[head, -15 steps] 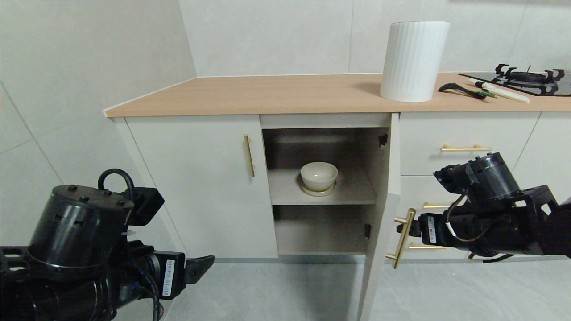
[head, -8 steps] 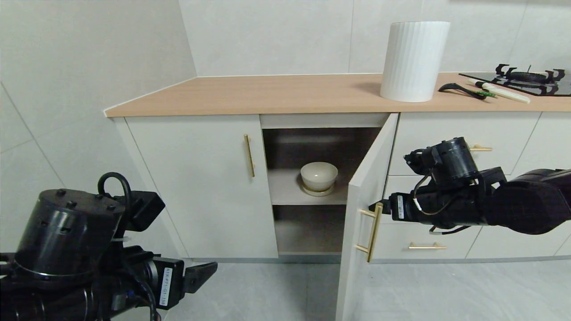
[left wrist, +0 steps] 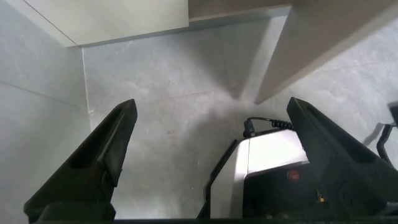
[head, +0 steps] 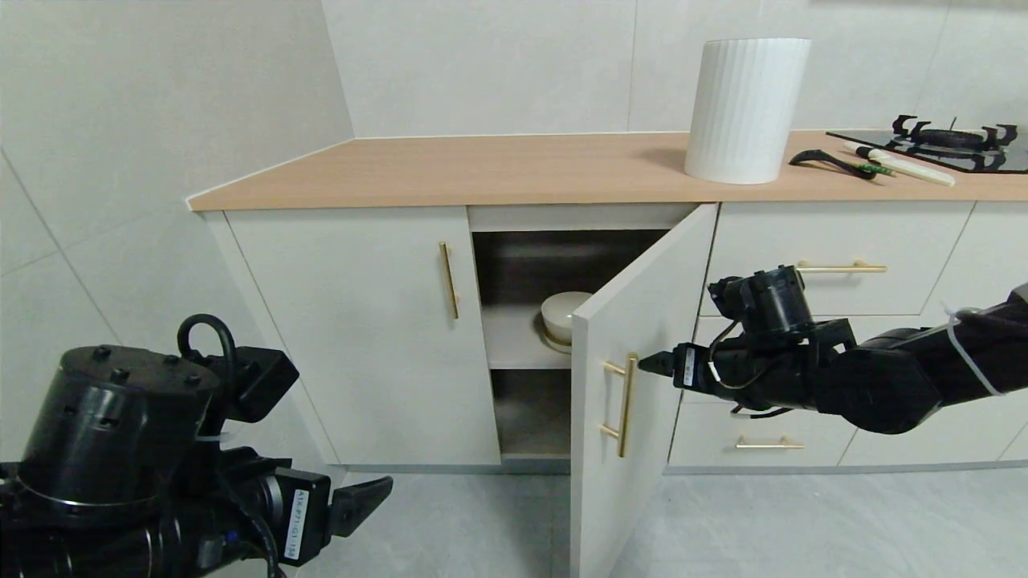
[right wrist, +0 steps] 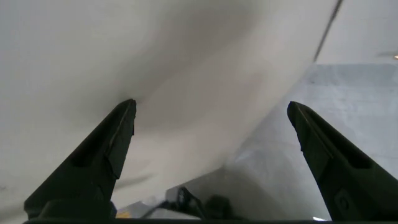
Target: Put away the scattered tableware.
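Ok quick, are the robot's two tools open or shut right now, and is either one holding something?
Left tool: open, holding nothing.
Right tool: open, holding nothing, up against the cabinet door.

Soft, even light fills the kitchen from overhead, with no harsh glare anywhere. The counter [head: 482,168] is bright, and the white canister [head: 745,108] drops a faint shadow toward nine o'clock. Inside the cupboard [head: 554,257] it is dim, darkest at twelve o'clock. The stove [head: 964,160] at two o'clock has a dull sheen. Close up, the door [right wrist: 186,62] is blurred and shaded, and the floor [left wrist: 186,124] carries a soft grey shadow.
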`<state>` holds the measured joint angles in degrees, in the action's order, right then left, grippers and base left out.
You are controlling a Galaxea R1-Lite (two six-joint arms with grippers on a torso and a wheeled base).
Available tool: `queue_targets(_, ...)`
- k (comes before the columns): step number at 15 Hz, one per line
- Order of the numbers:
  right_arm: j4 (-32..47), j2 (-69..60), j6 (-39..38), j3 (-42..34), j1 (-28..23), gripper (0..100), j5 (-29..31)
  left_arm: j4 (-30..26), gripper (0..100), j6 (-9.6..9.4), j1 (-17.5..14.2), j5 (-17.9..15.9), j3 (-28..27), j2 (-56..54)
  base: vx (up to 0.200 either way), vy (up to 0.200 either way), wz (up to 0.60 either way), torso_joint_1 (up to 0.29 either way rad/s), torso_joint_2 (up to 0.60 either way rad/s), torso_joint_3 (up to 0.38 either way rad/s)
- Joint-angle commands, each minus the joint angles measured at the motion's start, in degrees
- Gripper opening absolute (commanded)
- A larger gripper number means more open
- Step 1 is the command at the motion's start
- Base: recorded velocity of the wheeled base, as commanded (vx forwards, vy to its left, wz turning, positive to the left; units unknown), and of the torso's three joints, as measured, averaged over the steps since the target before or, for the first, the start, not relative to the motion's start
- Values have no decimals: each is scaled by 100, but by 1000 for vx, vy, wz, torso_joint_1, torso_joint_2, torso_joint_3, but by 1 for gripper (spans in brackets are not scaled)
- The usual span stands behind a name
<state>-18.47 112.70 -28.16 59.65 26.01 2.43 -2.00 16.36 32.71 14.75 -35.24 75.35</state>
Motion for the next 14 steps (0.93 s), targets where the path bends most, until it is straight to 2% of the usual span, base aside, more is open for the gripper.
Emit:
queue_targets(1,-175,208,-111,3,44,100,12,7,100,8,-1,10,0,-3,0,0,0,0,0,0)
queue_targets(5,-500,472,-506,144,62,100,30,7,100,8,-19,37,-18,-12,0,0,0,0,0,0)
queue_targets(7,-570,604,-814,302,97,100,91,7,100,16,-36,54,-35,24,200,0,0,0,0,7)
queue_targets(10,-614,648,-867,337,97,100,153,7,100,8,-36,45,-18,24,200,0,0,-1,7,1)
queue_targets(14,-878,709,-1078,354,193,100,162,15,100,8,-36,54,-26,32,0,0,0,0,0,0)
